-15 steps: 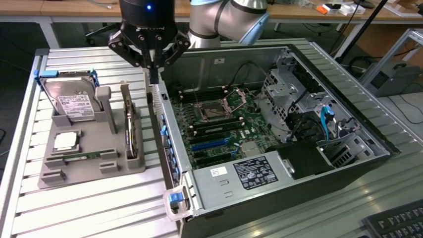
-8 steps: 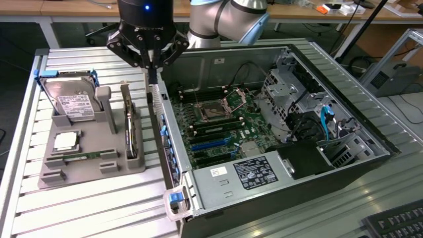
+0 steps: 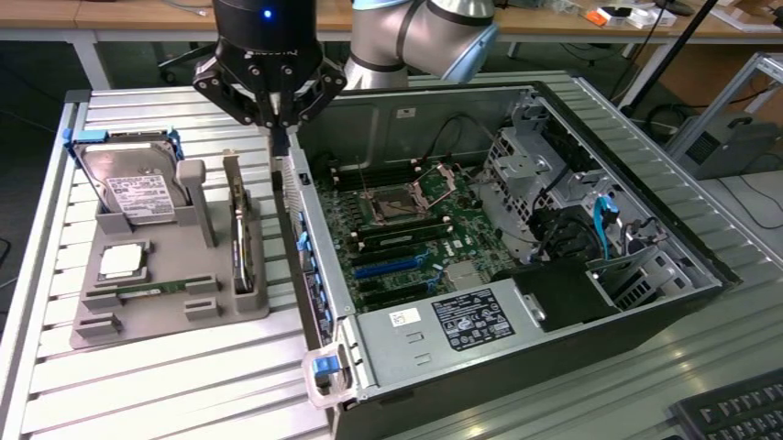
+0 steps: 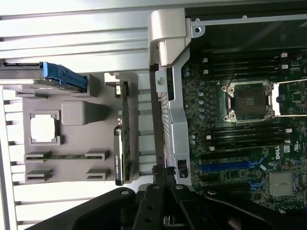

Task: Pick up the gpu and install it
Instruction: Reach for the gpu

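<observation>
Hand (image 3: pixel 281 122) shut on nothing above the case rim; gpu (image 3: pixel 241 236) on edge in its holder.
Ribbed metal surface (image 3: pixel 171 390), desks and cables in the room behind; a grey holder (image 3: pixel 159 323) lies at the exterior view's left, the open case (image 3: pixel 391 115) just beside it, a narrow strip of surface between; the gpu stands in the slot nearest the case, drive (image 3: pixel 132 188) and chip (image 3: pixel 119 262) further off; the fingertips meet above the case wall nearest the holder; a keyboard (image 3: pixel 734 412) is cut off at the frame's edge — the gpu's bracket is hard to make out.
</observation>
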`<state>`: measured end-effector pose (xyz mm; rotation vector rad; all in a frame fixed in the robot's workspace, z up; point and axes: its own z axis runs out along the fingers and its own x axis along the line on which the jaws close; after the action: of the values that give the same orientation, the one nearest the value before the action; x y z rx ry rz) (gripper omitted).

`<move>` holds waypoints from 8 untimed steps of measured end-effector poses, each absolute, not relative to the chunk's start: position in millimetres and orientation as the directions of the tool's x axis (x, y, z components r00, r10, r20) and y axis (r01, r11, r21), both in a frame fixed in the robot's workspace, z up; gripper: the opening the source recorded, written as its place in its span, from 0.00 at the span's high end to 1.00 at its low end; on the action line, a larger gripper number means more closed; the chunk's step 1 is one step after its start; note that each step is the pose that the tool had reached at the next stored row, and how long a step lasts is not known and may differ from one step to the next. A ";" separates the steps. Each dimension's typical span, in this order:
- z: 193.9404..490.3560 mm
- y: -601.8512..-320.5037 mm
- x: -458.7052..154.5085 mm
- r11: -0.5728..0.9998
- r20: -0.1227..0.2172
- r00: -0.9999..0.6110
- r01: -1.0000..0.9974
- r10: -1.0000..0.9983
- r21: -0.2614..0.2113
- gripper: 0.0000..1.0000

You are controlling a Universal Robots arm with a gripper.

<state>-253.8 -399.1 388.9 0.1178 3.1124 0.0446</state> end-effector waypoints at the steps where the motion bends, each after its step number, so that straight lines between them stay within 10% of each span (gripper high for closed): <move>1: 388.9 -399.1 -254.4 0.997 -0.026 -0.997 0.075 0.076 0.030 0.89; 8: 388.8 -399.1 -258.7 0.997 -0.026 -0.997 0.075 0.076 0.029 0.89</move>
<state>-258.7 -399.1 388.8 0.1177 3.1124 0.0442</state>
